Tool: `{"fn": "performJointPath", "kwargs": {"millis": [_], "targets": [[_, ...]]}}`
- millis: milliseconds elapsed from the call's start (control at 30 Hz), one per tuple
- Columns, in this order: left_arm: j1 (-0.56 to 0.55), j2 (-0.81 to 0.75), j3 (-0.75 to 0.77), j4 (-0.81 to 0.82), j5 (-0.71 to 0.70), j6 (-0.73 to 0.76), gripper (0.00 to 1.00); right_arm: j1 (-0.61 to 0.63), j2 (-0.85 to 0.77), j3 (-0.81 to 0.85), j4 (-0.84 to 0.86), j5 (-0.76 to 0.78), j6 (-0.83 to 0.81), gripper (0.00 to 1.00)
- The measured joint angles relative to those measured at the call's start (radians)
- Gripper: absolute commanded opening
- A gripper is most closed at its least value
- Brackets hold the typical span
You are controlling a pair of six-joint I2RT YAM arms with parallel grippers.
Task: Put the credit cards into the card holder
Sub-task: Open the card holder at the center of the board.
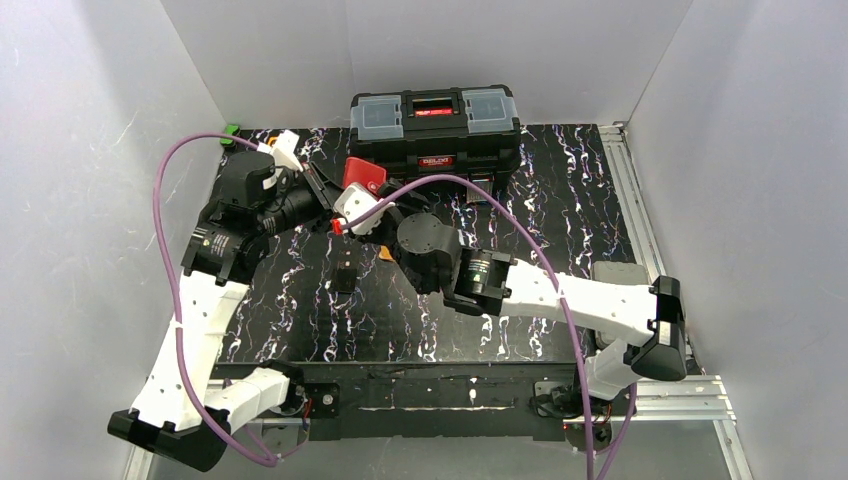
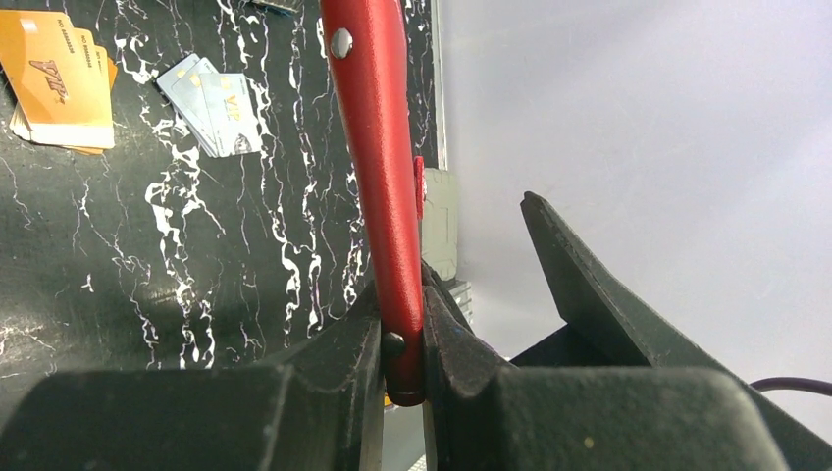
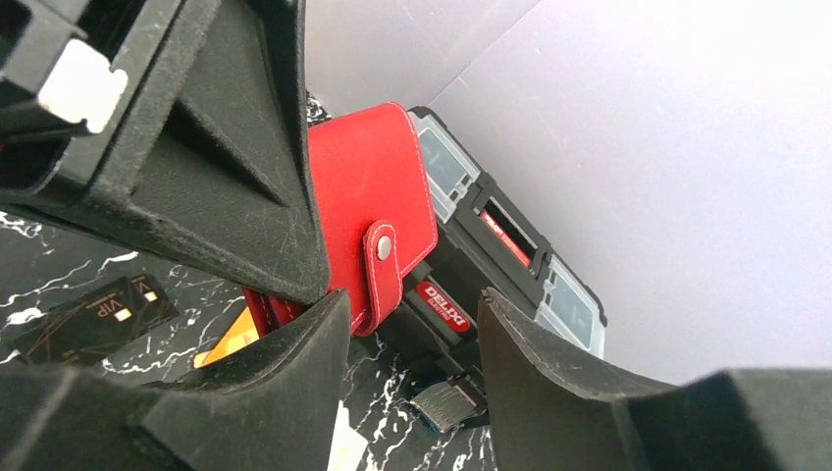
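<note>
The red card holder hangs edge-on above the table, and my left gripper is shut on its lower edge. From above it shows as a red flap just past the left gripper. My right gripper is open, right beside the holder. Its left fingertip lies just left of the snap tab with the pale stud, and nothing is held between the jaws. The credit cards lie on the table as an orange pile and a whitish-grey pile. One orange card peeks out below the holder.
A big black toolbox stands at the back, close behind the holder. A dark printed card lies on the marbled black table. A small grey-blue object sits in front of the toolbox. White walls enclose the table.
</note>
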Motion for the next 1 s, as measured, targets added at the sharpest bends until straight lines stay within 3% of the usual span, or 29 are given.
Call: {"fn": "performJointPath", "kwargs": {"millis": [367,700,1000], "targets": [[0.005,0.003,0.040,-0.011,0.008,-0.025,0.00,-0.021,0.018,-0.006,0.112,-0.020,-0.071,0.47],[0.005,0.011,0.067,-0.006,0.011,-0.050,0.00,-0.060,0.018,-0.006,0.109,-0.085,0.002,0.27],[0.006,0.011,0.067,0.002,0.011,-0.062,0.00,-0.080,0.018,-0.006,0.103,-0.134,0.084,0.01]]}}
